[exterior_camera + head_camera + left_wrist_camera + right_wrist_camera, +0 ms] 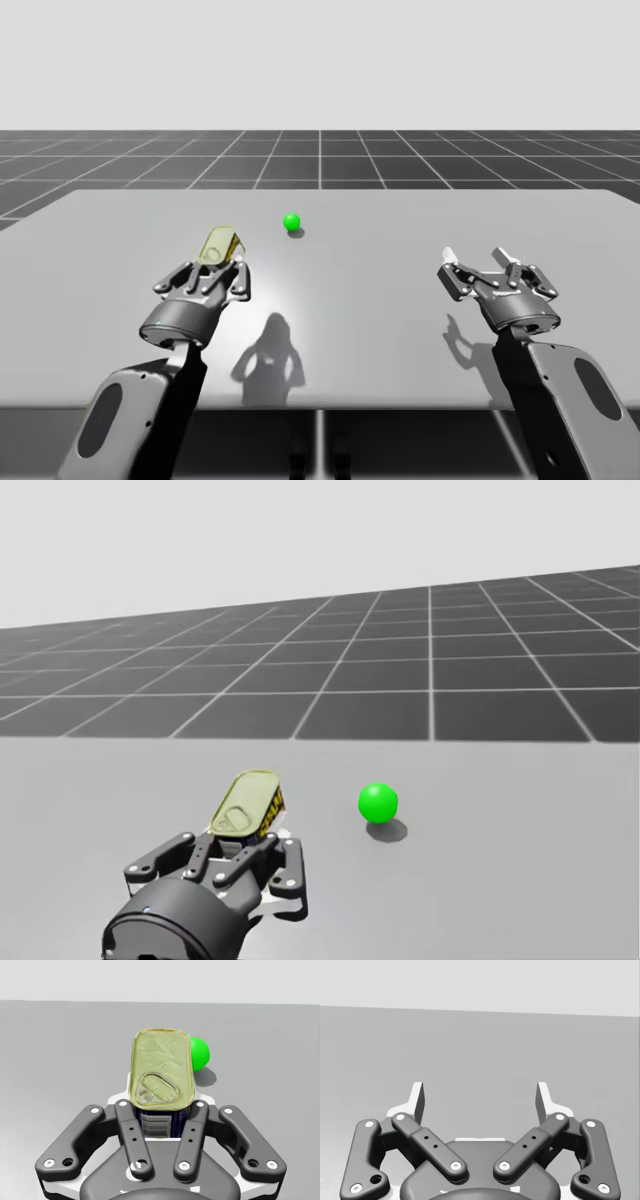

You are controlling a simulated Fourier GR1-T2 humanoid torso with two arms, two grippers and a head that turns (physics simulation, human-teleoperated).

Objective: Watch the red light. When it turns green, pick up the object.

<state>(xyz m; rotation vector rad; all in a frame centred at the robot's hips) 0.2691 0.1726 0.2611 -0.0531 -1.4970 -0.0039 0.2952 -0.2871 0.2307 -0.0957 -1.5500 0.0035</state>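
A green ball light (291, 222) (378, 802) glows on the grey table, a little behind and to the right of the can. The object is a rounded rectangular tin can (222, 245) (248, 802) (161, 1075) with a gold pull-tab lid and dark blue sides. It tilts with its lid facing up and toward me. My left gripper (215, 268) (250, 845) (160, 1110) is shut on the can, one finger pressed against each side of its near end. In the left wrist view the green light (200, 1053) peeks out just beyond the can. Over the table's right side, my right gripper (478, 257) (480, 1097) stands open with nothing between its fingers.
The grey table (400, 300) stretches wide and flat, its front edge close to my arms. Past its back edge lies a dark gridded floor (320, 160).
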